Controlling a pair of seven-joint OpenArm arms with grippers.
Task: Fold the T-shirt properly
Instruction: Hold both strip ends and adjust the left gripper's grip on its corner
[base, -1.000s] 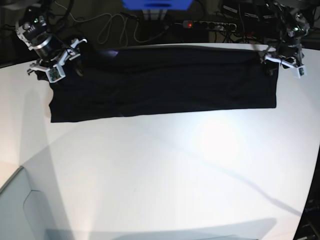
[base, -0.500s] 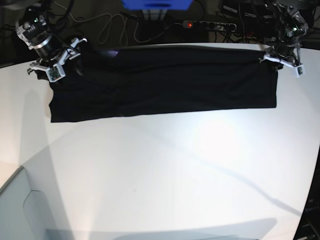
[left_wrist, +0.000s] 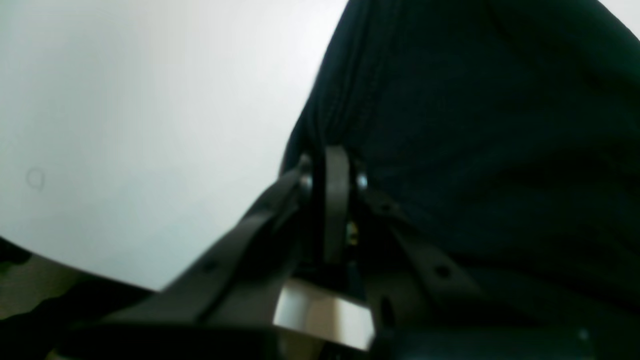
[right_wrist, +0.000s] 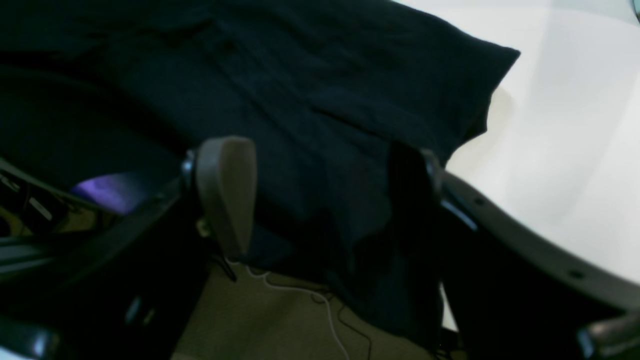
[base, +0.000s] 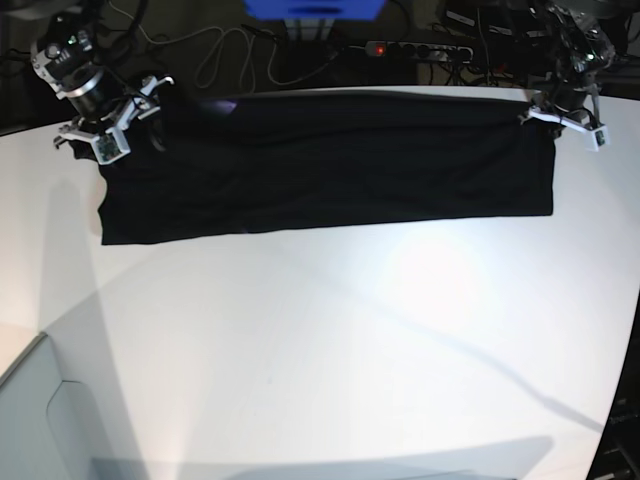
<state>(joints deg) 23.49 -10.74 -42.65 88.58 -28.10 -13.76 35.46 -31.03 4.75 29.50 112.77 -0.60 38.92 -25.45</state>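
Note:
The black T-shirt (base: 330, 165) lies as a long flat band across the far part of the white table (base: 330, 350). My left gripper (base: 562, 118) is at the band's far right corner. In the left wrist view the left gripper (left_wrist: 334, 162) is shut on the T-shirt (left_wrist: 475, 125), with the edge bunched into ridges at the tips. My right gripper (base: 112, 128) is at the far left corner. Seen from the right wrist, the right gripper (right_wrist: 320, 185) is open and the T-shirt (right_wrist: 325, 100) lies between its fingers (right_wrist: 225, 190). A small purple patch (right_wrist: 105, 192) shows beside it.
Behind the table's far edge run a power strip (base: 420, 48) with a red light, loose cables (base: 225, 55) and a blue object (base: 312, 8). A pale grey object stands at the near left corner (base: 40, 345). Floor and a thin cable (right_wrist: 300, 295) show under the right gripper.
The left gripper's jaws have shut on the shirt's far right corner and shifted slightly toward the back. The right gripper and the cloth's shape are unchanged.

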